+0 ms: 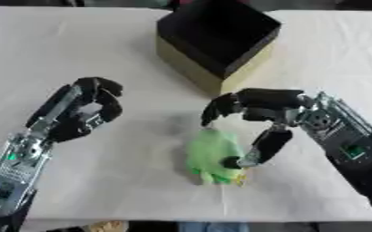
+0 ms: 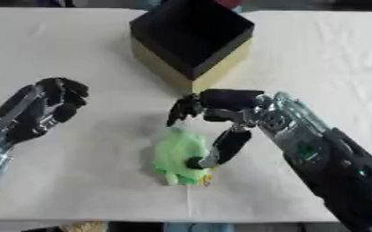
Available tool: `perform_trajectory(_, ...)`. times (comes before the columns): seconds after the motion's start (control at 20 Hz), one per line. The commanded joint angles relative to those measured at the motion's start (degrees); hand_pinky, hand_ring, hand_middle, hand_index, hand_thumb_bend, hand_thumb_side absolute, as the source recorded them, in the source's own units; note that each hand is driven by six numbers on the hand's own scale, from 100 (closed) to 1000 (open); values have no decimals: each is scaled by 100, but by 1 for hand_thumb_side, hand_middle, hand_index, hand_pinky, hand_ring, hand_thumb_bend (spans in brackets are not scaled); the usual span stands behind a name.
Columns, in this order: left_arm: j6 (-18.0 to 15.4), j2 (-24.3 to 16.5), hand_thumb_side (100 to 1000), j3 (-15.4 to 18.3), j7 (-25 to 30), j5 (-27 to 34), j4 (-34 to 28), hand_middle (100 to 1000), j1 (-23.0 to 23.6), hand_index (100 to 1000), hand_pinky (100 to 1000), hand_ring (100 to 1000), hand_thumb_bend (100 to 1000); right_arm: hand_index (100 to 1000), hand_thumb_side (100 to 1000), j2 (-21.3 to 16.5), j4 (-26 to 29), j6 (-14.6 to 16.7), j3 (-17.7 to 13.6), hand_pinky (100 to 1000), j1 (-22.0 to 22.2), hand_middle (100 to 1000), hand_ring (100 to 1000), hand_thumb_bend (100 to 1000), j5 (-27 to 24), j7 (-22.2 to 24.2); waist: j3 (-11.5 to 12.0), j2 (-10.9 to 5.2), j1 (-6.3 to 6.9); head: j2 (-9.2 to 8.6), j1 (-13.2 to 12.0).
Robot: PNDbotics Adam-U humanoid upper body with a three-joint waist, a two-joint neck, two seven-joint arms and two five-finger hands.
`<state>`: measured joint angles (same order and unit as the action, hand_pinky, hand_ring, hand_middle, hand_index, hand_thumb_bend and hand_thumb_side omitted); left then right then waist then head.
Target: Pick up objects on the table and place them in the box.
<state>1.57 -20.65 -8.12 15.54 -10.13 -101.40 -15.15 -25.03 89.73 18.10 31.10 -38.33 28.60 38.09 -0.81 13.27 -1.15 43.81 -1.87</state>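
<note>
A soft green toy (image 1: 210, 154) with a small yellow bit at its lower edge lies on the white tablecloth, in front of the box. My right hand (image 1: 278, 113) hangs right over it. Its fingers (image 1: 217, 108) arch above the toy's far end, and its thumb (image 1: 262, 144) reaches down to touch the toy's right side. The hand has not closed round the toy. The box (image 1: 245, 68), black inside with tan outer walls, stands open at the top centre. My left hand (image 1: 82, 111) hovers at the left with its fingers in a relaxed curl, holding nothing.
The white cloth (image 1: 102, 181) covers the whole table, and its front edge runs along the bottom of the view. The box stands corner-on, its near corner a short way behind my right hand.
</note>
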Motion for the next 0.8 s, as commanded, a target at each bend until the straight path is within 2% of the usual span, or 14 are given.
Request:
perform_trajectory(0.05, -1, -21, 790, -6, 21, 19, -33, 631, -72, 741, 674, 651, 777, 860, 338, -54, -49, 102, -23, 739, -88, 831, 802, 420, 273, 177, -3, -72, 10, 31, 13)
perform_trajectory(0.35, -1, -17, 793, -12, 30, 23, -32, 632, -76, 742, 674, 653, 771, 865, 324, -38, -144, 244, -48, 717, -78, 827, 784, 407, 604, 382, -1, -65, 13, 31, 25)
perform_trajectory(0.55, -1, -12, 796, -21, 41, 27, -31, 633, -77, 742, 675, 654, 766, 847, 283, -19, -153, 327, -48, 680, -82, 798, 749, 398, 685, 448, 2, -60, 10, 31, 35)
perform_trajectory(0.65, -2, -12, 798, -25, 46, 28, -32, 633, -79, 742, 675, 655, 762, 824, 227, -15, -156, 368, -47, 625, -83, 756, 688, 367, 687, 478, 3, -59, 9, 31, 36)
perform_trajectory(0.8, -1, -11, 802, -28, 48, 33, -35, 634, -80, 742, 675, 655, 757, 750, 155, -12, -156, 419, -53, 546, -84, 644, 597, 323, 668, 507, 1, -58, 8, 31, 35)
